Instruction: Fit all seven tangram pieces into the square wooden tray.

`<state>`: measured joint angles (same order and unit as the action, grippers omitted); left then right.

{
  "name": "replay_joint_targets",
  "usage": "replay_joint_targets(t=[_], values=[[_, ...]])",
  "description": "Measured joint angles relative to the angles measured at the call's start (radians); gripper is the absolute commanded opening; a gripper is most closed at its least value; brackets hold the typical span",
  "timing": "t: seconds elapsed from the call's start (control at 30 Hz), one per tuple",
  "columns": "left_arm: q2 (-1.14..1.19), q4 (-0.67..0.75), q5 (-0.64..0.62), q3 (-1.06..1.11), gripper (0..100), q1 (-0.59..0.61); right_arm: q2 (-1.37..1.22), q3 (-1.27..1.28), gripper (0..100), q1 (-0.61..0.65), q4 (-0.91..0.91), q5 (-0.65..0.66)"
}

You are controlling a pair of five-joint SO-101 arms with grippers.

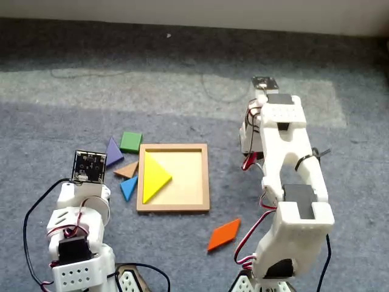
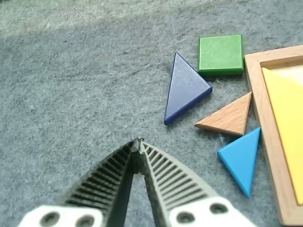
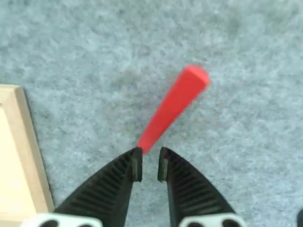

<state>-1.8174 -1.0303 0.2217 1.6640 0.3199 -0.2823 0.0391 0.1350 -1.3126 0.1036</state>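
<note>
The square wooden tray lies flat on the grey, felt-covered table, between the two arms. One piece is in it: the large yellow triangle. It lies flat with its long side along the tray wall nearest the left arm, and its point reaches toward the tray's middle. The rest of the tray floor is bare wood.

Four pieces lie outside that same wall, all close to it.
- The green square sits just beside the tray's far corner.
- The purple triangle is next to the square, a little farther from the tray.
- The plain wooden triangle points away from the tray, with its short side near the wall.
- The blue triangle lies just beside the wall, nearer the robot than the wooden one.

The left wrist view shows the same four: the square, purple triangle, wooden triangle and blue triangle. They are beside the tray's rim, with the yellow triangle inside.

The orange parallelogram lies off the tray's near corner on the right arm's side, apart from the rim.

The left gripper is over bare table, well out from the tray beyond the purple triangle. Its jaws are pressed together at the tips and hold nothing.

The right arm stretches along the opposite side of the tray. The right gripper is above the table, near the tray's rim, with its jaws a narrow gap apart. A red piece, seen edge-on, runs from just ahead of one jaw tip outward, away from the tray. I cannot tell if it touches that tip.
</note>
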Motion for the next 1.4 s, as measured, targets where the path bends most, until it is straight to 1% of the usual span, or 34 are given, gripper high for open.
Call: replay_joint_targets(t=[0.13,0.43,0.63,0.8,1.0,1.07,1.2,1.27,1.4], values=[[0.0,0.0,0.0,0.0,1,0.0,0.044,0.021,6.0,0.031,0.0,0.0],[0.0,0.0,0.0,0.0,1,0.0,0.052,0.021,6.3,0.031,0.0,0.002],[0.0,0.0,0.0,0.0,1,0.0,0.052,0.021,17.9,0.031,-0.012,0.002],[0.0,0.0,0.0,0.0,1,0.0,0.069,0.021,18.7,0.031,-0.064,0.018],[0.0,0.0,0.0,0.0,1,0.0,0.215,0.049,19.0,0.031,-0.04,0.055],[0.0,0.0,0.0,0.0,1,0.0,0.229,0.072,23.5,0.035,-0.018,0.055],[0.0,0.0,0.0,0.0,1,0.0,0.173,0.078,38.6,0.074,0.049,0.055],[0.0,0.0,0.0,0.0,1,0.0,0.114,0.08,39.6,0.08,0.074,0.058],[0.0,0.0,0.0,0.0,1,0.0,0.034,0.055,39.2,0.077,0.08,0.124]])
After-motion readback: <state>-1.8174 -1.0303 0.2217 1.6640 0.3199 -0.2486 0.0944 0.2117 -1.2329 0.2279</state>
